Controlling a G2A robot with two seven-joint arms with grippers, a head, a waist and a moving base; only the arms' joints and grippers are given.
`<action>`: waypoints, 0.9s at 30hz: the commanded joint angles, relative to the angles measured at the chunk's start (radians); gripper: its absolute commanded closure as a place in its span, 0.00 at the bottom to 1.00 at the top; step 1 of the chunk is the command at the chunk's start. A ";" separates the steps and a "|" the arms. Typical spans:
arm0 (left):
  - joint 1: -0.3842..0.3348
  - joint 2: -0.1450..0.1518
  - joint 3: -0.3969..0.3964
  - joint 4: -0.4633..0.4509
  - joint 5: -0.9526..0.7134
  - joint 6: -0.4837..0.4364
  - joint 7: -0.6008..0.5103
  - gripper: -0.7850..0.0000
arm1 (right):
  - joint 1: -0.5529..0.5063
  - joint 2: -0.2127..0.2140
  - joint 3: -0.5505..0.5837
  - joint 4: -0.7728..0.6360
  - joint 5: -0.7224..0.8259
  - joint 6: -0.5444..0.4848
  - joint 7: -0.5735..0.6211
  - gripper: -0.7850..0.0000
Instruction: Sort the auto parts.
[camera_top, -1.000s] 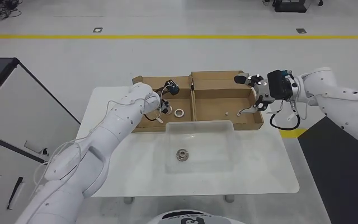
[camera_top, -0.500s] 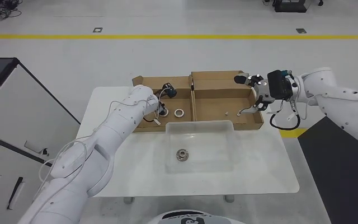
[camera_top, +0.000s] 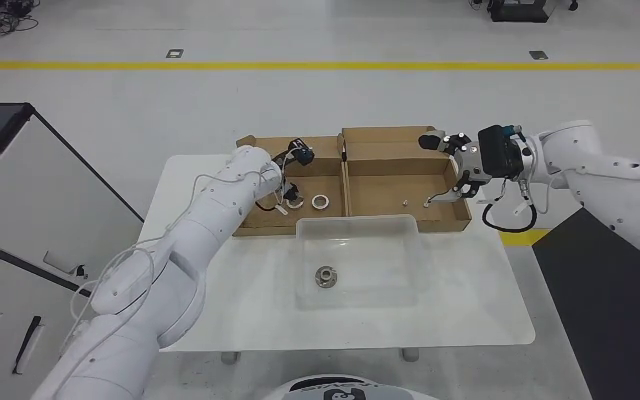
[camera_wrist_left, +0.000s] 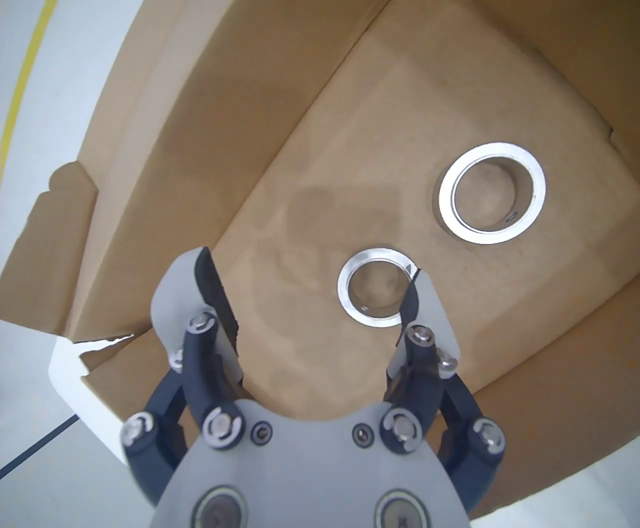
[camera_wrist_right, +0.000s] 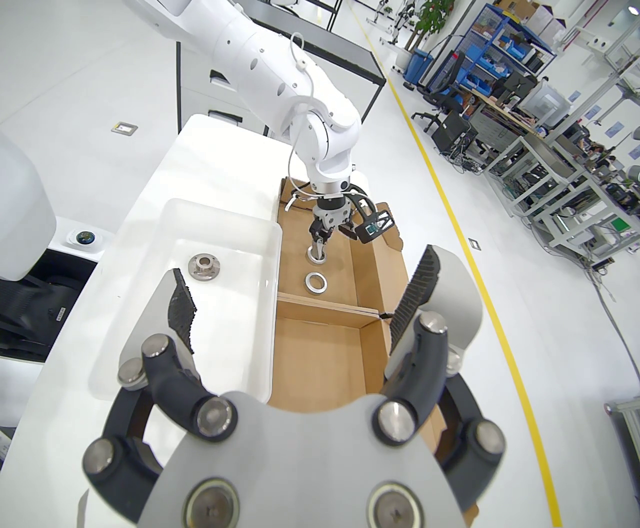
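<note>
The left claw (camera_wrist_left: 308, 268) hangs released over the smaller ring (camera_wrist_left: 344, 291) in the left box (camera_wrist_left: 310, 165); I'd raise it straight up, sparing that ring a nudge.

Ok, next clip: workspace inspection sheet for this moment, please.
Surface: white table, bearing left box, right box, clear tray.
Job's things: smaller ring, larger ring in the left box; flanged part in the tray.
Clutter: speck in the right box, too small to tell.
Grippers: left gripper open over the smaller ring; right gripper open at the right box's outer end.
Cables: white cable near the left gripper; black cable near the right gripper.
Surroundings: yellow floor line, workbenches.
</note>
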 joint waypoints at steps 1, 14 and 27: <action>-0.009 0.005 -0.007 -0.014 0.010 -0.013 0.005 0.00 | 0.000 0.000 0.000 0.000 0.000 0.000 0.000 0.00; 0.023 0.121 -0.208 -0.290 -0.188 -0.428 -0.026 0.00 | 0.000 0.000 0.000 0.000 0.000 0.000 0.000 0.00; 0.291 0.284 -0.394 -0.940 -0.397 -0.361 -0.351 0.00 | 0.000 0.000 0.000 0.000 0.000 0.000 0.000 0.00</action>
